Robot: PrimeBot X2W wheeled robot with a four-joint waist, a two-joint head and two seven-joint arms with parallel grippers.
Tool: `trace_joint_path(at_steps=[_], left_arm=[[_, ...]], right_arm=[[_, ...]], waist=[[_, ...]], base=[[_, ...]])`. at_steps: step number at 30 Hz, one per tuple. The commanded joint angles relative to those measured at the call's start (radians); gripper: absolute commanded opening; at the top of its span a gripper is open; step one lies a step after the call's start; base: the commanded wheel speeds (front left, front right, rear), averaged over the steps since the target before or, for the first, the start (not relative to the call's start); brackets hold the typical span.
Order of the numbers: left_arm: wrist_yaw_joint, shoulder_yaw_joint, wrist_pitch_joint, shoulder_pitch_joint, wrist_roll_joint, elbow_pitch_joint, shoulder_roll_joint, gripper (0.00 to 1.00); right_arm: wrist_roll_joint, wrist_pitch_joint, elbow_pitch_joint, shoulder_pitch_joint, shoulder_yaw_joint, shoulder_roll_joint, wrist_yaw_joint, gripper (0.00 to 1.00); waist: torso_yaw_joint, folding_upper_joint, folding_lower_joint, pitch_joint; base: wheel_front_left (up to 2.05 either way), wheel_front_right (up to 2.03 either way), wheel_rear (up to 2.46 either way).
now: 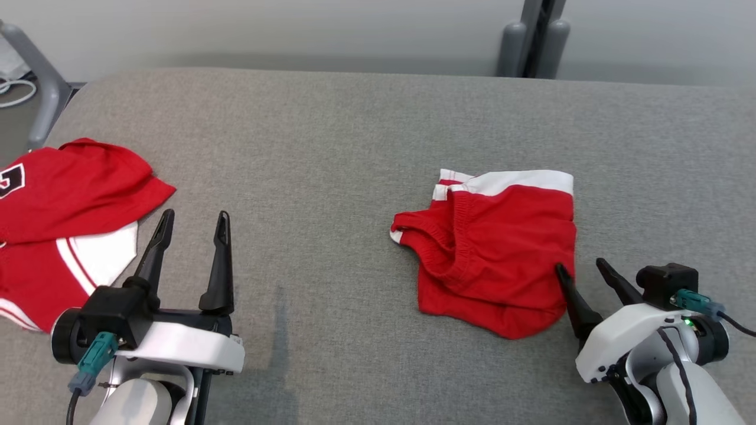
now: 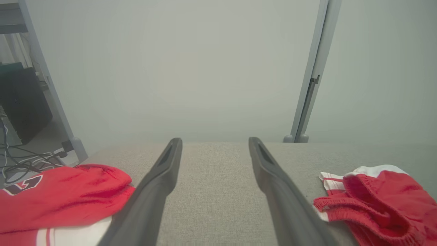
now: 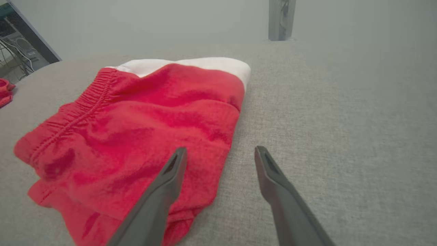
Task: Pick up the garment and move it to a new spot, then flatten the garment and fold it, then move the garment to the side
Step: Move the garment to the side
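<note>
Head view. The folded red fleece shorts with a white band and an elastic waistband [image 1: 496, 248], the task's garment, are seen lying at 4 o'clock of the frame on the grey fabric-covered table [image 1: 331, 147]. The white band is turned toward 12 o'clock and the waistband toward 9 o'clock. A second red jersey with white trim and a dark numeral [image 1: 65, 195] is spread at the 9 o'clock edge, well apart from the shorts.

The left gripper [image 1: 195, 213] is shown at 8 o'clock, released, its two dark fingers spread wide over bare table just beside the jersey's hem; nothing is grasped.

The right gripper [image 1: 579, 264] is shown at 4 o'clock, likewise released and empty. Its fingertips are placed at the shorts' 4 o'clock corner. In the right wrist view one finger is seen over the red cloth's edge and the other over bare table. Contact with the cloth cannot be told.
</note>
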Motion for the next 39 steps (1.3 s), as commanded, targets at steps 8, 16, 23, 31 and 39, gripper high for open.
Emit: trace_joint_path(at_steps=[8, 16, 23, 31, 39], left_arm=[[-0.041, -0.003, -0.035, -0.065, -0.012, 0.062, -0.023, 1.00], [-0.050, 0.005, -0.049, -0.077, -0.010, 0.103, -0.039, 1.00], [-0.049, 0.017, -0.056, -0.064, -0.003, 0.097, -0.023, 1.00], [-0.041, 0.024, -0.041, -0.065, 0.006, 0.061, 0.005, 1.00], [-0.039, 0.019, -0.004, -0.109, 0.027, 0.004, 0.041, 1.00]], right_arm=[[0.055, 0.009, 0.112, -0.062, 0.069, -0.017, 0.000, 0.29], [0.082, 0.002, 0.131, -0.063, 0.091, -0.036, 0.000, 0.00], [0.061, 0.007, 0.037, -0.023, 0.113, -0.059, 0.000, 0.00], [0.006, 0.036, -0.090, 0.019, 0.147, -0.108, 0.000, 0.00], [-0.023, 0.011, -0.084, -0.094, 0.224, -0.180, 0.000, 0.00]], waist=[[0.076, 0.0000, 0.0000, 0.066], [0.070, 0.0000, 0.0000, 0.057], [-0.015, 0.0000, 0.0000, 0.040], [-0.170, 0.0000, 0.0000, 0.057], [-0.325, 0.0000, 0.0000, 0.142]], base=[[0.00, 0.00, 0.00], [0.00, 0.00, 0.00], [0.00, 0.00, 0.00], [0.00, 0.00, 0.00], [0.00, 0.00, 0.00]])
